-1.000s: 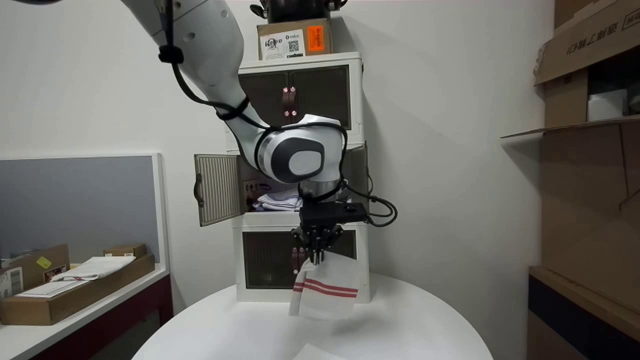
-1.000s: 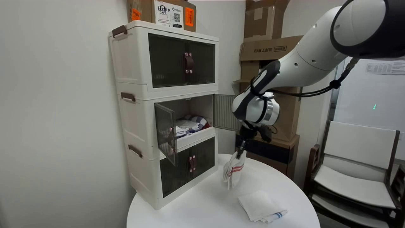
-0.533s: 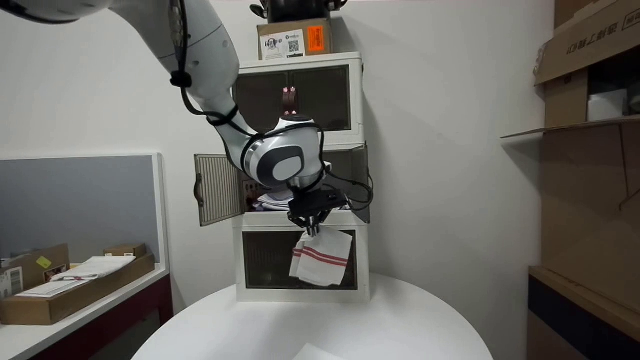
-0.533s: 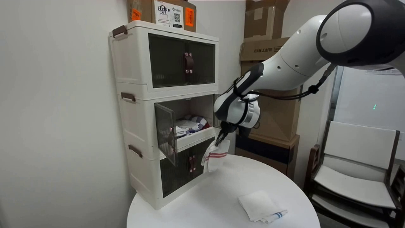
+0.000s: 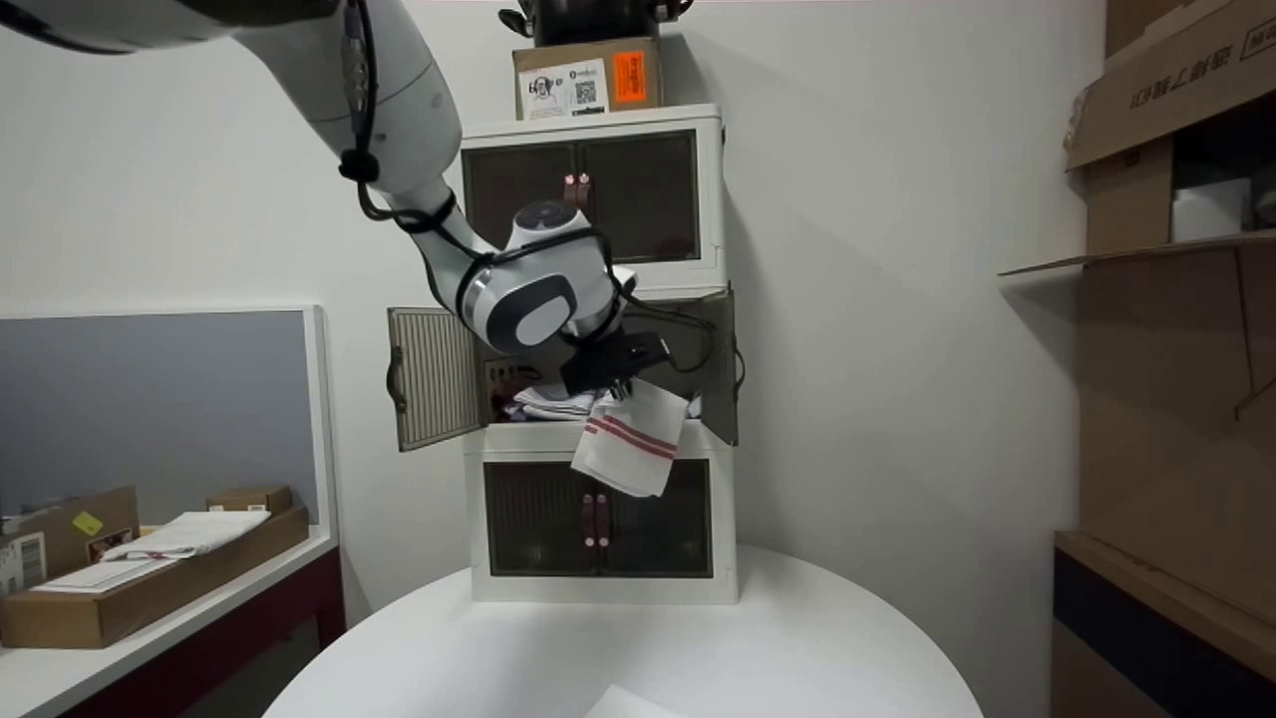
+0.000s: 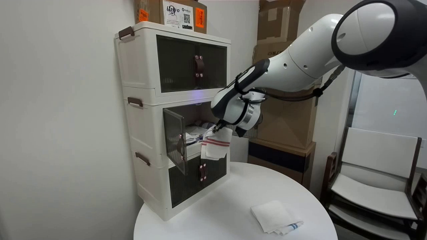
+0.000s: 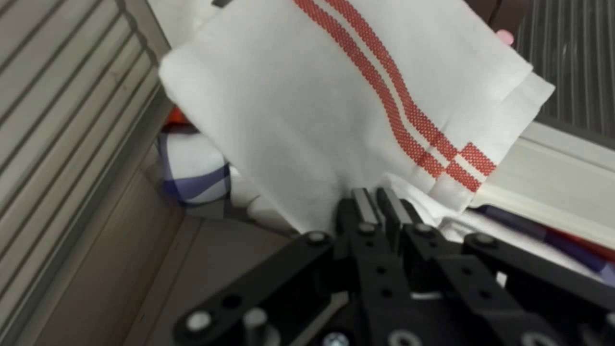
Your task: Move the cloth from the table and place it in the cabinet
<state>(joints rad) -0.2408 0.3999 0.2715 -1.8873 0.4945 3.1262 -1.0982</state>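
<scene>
Pinching the cloth (image 5: 632, 439) tight, the hand (image 7: 373, 194) is rising to the cabinet (image 6: 185, 99) at the desk's (image 5: 797, 638) far edge; placing is seemingly nearing.

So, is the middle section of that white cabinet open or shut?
Open: in an exterior view both doors stand swung outward, and cloths show inside.

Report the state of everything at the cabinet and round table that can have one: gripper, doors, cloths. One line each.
gripper: shut on the red-striped cloth
red-striped cloth: folded, hanging in front of the cabinet, not yet placed inside
blue-striped cloth: folded, lying on the table
middle doors: both open
top doors: closed
bottom doors: closed
cloths inside the cabinet: piled
</scene>
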